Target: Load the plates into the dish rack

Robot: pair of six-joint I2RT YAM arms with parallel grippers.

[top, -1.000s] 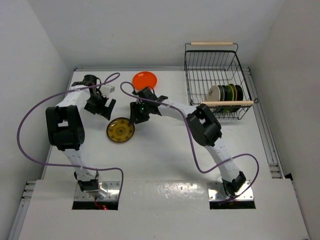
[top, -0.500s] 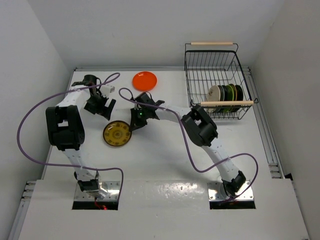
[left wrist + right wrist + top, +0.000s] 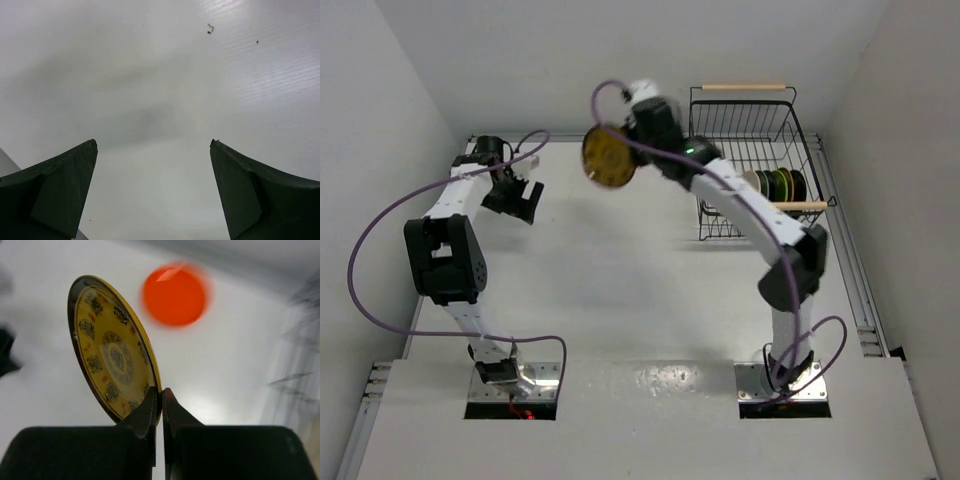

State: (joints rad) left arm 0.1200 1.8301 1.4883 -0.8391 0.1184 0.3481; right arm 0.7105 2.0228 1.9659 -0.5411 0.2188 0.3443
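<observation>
My right gripper (image 3: 161, 392) pinches the rim of the yellow-brown plate (image 3: 112, 357), held up on edge above the table (image 3: 620, 280), just left of the dish rack (image 3: 745, 115). The orange plate (image 3: 174, 294) lies flat below. My left gripper (image 3: 152, 144) is spread wide over the table — holding nothing.

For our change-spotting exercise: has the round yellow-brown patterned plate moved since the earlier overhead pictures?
Yes. The round yellow-brown patterned plate, clamped in the right gripper, has risen off the white table and gone toward the black wire dish rack.
</observation>
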